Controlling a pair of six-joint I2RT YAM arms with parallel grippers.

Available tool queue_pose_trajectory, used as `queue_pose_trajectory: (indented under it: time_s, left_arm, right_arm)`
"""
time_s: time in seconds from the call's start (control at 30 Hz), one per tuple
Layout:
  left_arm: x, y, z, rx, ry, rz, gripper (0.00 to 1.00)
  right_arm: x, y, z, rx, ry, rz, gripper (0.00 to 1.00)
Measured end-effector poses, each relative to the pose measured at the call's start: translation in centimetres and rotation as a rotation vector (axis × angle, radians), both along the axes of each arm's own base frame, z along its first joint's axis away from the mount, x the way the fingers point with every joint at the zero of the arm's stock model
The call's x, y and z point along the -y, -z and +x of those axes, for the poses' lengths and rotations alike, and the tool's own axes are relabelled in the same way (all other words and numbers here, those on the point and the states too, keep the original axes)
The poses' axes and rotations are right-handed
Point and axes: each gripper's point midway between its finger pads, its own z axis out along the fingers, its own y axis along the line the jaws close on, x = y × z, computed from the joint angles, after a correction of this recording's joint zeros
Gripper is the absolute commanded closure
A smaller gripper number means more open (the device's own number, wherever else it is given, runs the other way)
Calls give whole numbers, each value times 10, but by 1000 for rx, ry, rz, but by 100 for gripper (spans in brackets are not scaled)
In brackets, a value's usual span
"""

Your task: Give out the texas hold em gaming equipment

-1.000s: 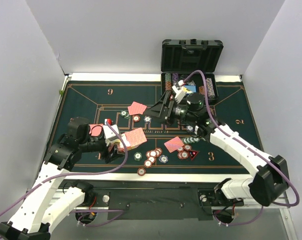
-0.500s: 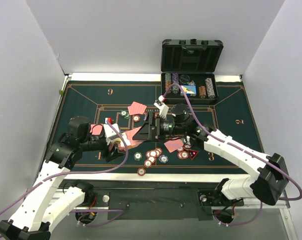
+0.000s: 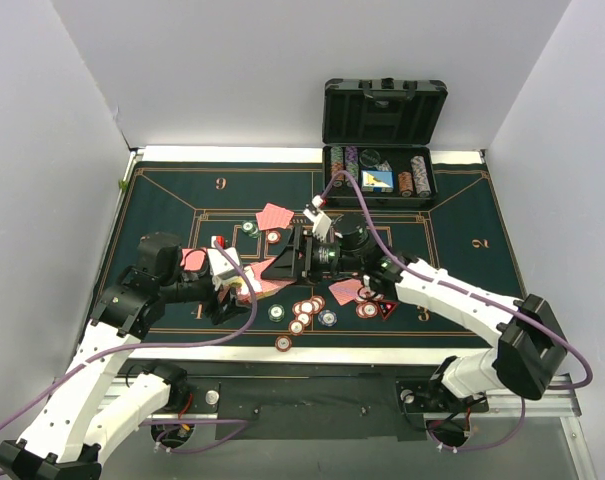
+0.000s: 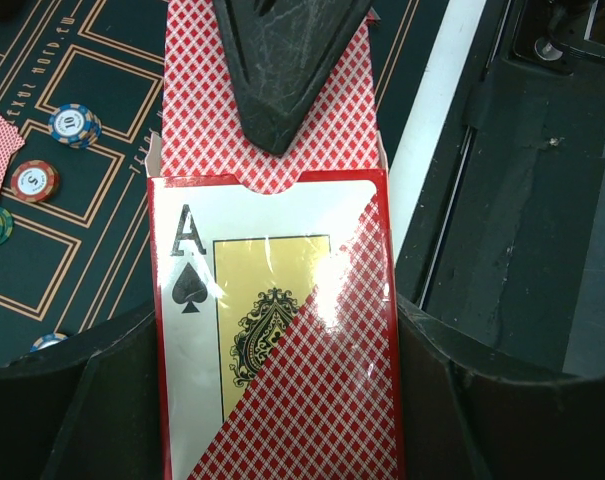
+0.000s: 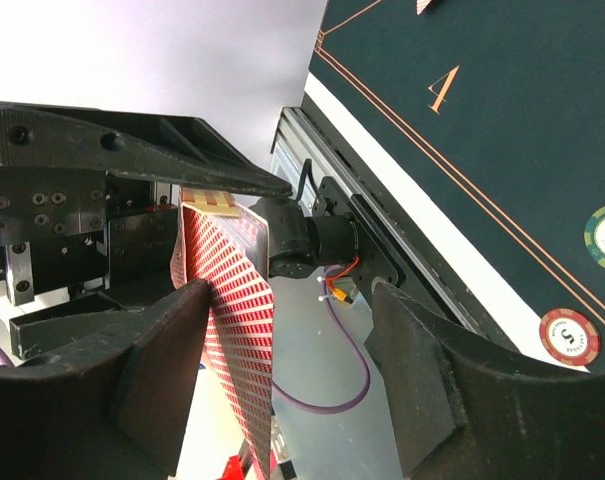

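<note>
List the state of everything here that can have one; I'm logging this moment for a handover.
left gripper: shut on the card box.
right gripper: open, straddling the deck.
card box: top open.
deck: sticking partly out of the box.
black case: lid open.
loose cards: face down on the mat.
loose chips: lying flat on the mat.

I count two pincers of mine: the left pincer and the right pincer. There is one card box. There is one black case, and I make out four chip stacks inside it. One green mat. At least nine loose poker chips show. Loose playing cards lie in three spots; I cannot tell how many cards there are.
</note>
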Motion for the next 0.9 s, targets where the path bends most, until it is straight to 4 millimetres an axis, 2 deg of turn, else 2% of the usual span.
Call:
queue_pose_trajectory:
  time_s: [0.17,0.37,0.57,0.8,0.9]
  left_arm:
    - [0,1,-1,-6,0,2,100]
    - [0,1,-1,-6,0,2,100]
    - [0,-1,0,2,0,-2,100]
    - [1,-1,1,5,-1,-4,100]
    - [1,-1,1,5,-1,-4,100]
  right_arm:
    - [8,-2,-2,2,16,18,48]
    - [27,-4,6,-7,74,36,53]
    - [37,-14,13,5,107,57,69]
    - [48,-22,16,8,136,68,79]
    - [60,-24,19,11,159,54,81]
